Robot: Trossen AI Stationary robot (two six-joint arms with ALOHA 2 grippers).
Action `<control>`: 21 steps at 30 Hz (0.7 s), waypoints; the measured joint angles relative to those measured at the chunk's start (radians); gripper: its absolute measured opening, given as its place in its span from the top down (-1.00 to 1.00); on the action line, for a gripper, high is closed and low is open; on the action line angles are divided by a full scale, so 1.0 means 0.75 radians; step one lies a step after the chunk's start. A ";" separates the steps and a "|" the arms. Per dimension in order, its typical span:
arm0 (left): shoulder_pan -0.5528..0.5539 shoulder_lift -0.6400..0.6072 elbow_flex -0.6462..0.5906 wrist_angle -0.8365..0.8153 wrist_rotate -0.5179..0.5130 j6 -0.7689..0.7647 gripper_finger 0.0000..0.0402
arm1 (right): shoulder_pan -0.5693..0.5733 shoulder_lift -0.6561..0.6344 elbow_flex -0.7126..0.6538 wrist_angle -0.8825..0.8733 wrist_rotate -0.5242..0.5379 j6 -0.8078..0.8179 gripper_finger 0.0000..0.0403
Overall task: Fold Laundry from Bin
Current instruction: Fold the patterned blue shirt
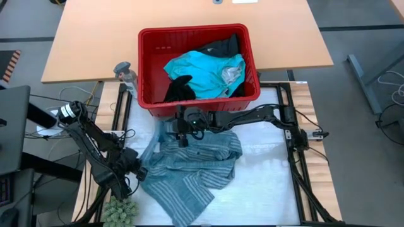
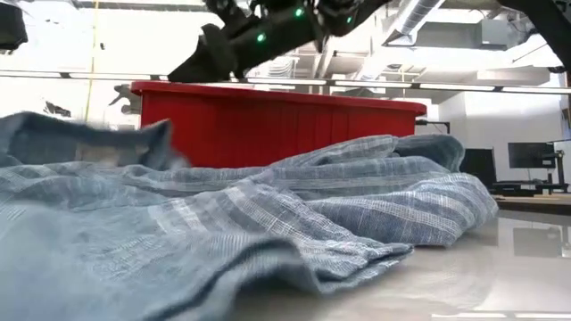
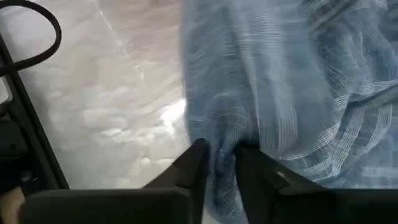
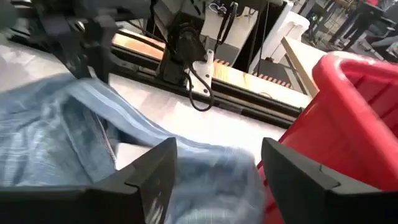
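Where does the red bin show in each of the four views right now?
High view: bin, top centre, behind the striped shirt.
Low view: bin, mid-frame behind the shirt.
Left wrist view: not in it.
Right wrist view: bin, right edge.
Shared landmark: the striped shirt.

Left arm [image 1: 95, 142]: black jointed links with looped black cables and a white-banded joint. Right arm [image 1: 252, 116]: black links with green indicator lights; flat, angular black fingers [image 4: 298, 174].
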 joint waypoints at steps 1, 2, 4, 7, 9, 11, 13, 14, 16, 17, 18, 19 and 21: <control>0.000 0.000 0.000 0.000 0.008 0.014 0.52 | 0.000 -0.022 0.000 -0.051 0.000 0.000 -0.31; 0.001 -0.001 0.000 -0.002 0.034 0.041 0.47 | -0.001 -0.045 0.000 -0.112 0.000 -0.001 -0.31; 0.000 0.000 0.000 -0.018 0.089 0.094 0.38 | -0.001 -0.089 0.000 -0.242 -0.002 -0.020 -0.31; -0.015 -0.001 0.006 -0.081 0.103 0.130 0.30 | 0.006 -0.167 0.000 -0.502 -0.002 -0.058 -0.32; -0.022 -0.002 0.027 -0.168 0.105 0.131 0.28 | 0.009 -0.229 0.000 -0.663 -0.002 -0.068 -0.32; -0.022 -0.003 0.057 -0.275 0.105 0.137 0.27 | 0.010 -0.279 0.000 -0.797 -0.002 -0.027 -0.32; -0.022 -0.006 0.107 -0.396 0.105 0.173 0.27 | 0.010 -0.332 0.000 -0.943 -0.012 0.015 -0.32; -0.022 -0.011 0.139 -0.457 0.100 0.188 0.27 | 0.009 -0.349 0.000 -1.010 -0.012 0.036 -0.32; -0.022 -0.025 0.196 -0.481 0.039 0.208 0.27 | 0.008 -0.388 0.000 -1.144 -0.012 0.083 -0.32; -0.022 -0.047 0.210 -0.468 -0.040 0.240 0.27 | 0.008 -0.404 -0.001 -1.227 -0.012 0.104 -0.32; -0.023 -0.070 0.226 -0.438 -0.127 0.265 0.27 | 0.007 -0.423 -0.003 -1.289 -0.012 0.129 -0.32; -0.022 -0.090 0.239 -0.410 -0.222 0.284 0.27 | 0.007 -0.448 -0.017 -1.318 -0.012 0.156 -0.32; -0.006 -0.119 0.248 -0.390 -0.393 0.328 0.27 | 0.008 -0.505 -0.071 -1.343 -0.012 0.211 -0.32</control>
